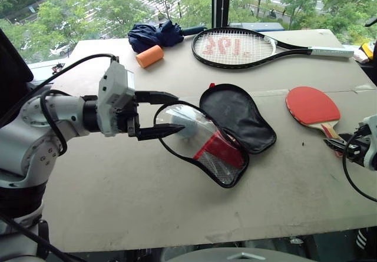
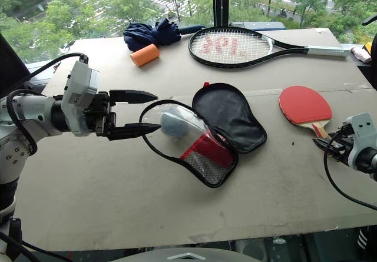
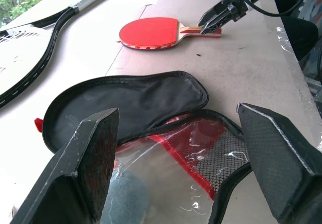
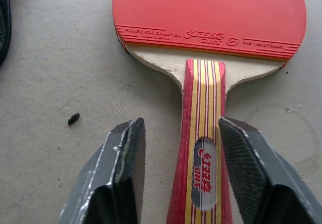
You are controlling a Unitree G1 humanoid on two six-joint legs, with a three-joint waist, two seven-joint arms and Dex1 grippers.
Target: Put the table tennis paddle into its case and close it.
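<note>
Paddle (image 4: 209,17): red rubber face, striped wood handle betw. open right gripper (image 4: 181,153); left gripper (image 2: 141,113) open.

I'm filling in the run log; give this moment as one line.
left gripper: open, at raised case flap | right gripper: open, straddling table tennis paddle handle | paddle flat on table | case unzipped

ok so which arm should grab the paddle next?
Right. Its end effector is open with the table tennis paddle handle between the fingers. The left end effector is open at the raised clear flap of the case, across the table from the paddle.
</note>
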